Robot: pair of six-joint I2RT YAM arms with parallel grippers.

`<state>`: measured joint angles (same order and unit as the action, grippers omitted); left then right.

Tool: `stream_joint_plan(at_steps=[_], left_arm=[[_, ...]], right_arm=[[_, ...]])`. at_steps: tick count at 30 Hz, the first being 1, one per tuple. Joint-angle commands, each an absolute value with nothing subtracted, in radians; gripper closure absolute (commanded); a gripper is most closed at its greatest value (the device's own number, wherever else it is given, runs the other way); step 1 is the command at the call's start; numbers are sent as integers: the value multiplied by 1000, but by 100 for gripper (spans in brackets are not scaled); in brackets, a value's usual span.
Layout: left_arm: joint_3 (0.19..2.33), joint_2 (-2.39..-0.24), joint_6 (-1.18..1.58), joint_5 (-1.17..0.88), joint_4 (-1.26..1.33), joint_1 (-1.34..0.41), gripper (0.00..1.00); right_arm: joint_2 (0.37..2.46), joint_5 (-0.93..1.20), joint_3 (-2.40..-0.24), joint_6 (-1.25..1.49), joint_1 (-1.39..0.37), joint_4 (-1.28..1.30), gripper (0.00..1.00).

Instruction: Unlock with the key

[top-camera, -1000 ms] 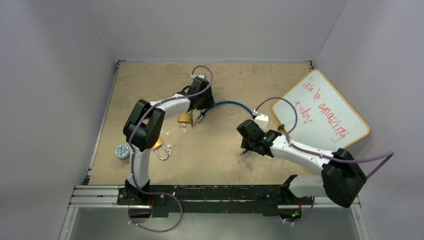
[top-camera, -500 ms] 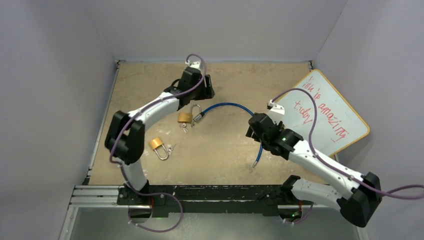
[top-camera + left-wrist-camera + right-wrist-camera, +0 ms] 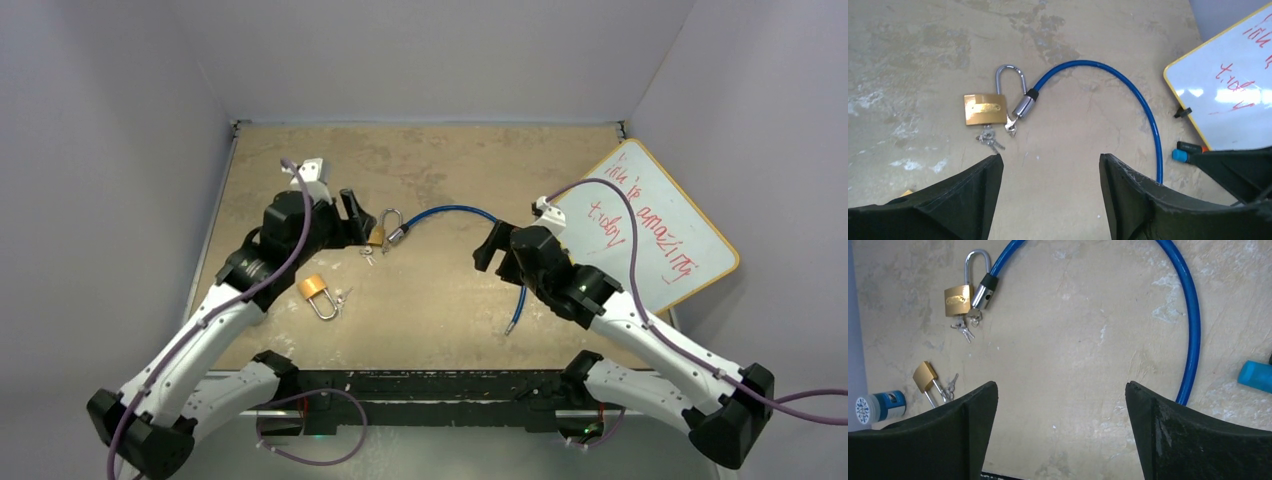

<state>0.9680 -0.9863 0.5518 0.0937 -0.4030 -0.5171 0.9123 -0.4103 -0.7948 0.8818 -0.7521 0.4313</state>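
Brass padlock with steel shackle lies flat before the left gripper, shackle toward the far wall, small keys at its base. That and the right gripper gape wide, empty. Blue-white canister: contents hidden.

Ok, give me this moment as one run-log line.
left gripper: jaws open, empty | right gripper: jaws open, empty | brass padlock: shackle swung open, keys at base, blue cable end at shackle

Two brass padlocks, three key bunches, one blue cable, one whiteboard, one blue-labelled jar.
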Motion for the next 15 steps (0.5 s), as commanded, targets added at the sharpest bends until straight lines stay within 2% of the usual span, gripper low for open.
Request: stream_joint_plan(at_steps=[1,7,10,15], left_arm=[[914,-851,517,71,-485,-511,28],[1001,-817,544,-82,-564,-512,30],[973,-775,532,-45,-583,-512,30],[952,-766,515,37,-625,-512,30]], right_arm=[[956,-381,-827,902,-750,420,1],[1093,-383,-863,884,-751,334,1],[1184,-383,-921,858,-751,273,2],[1269,-249,-915,783,-757,112,7]])
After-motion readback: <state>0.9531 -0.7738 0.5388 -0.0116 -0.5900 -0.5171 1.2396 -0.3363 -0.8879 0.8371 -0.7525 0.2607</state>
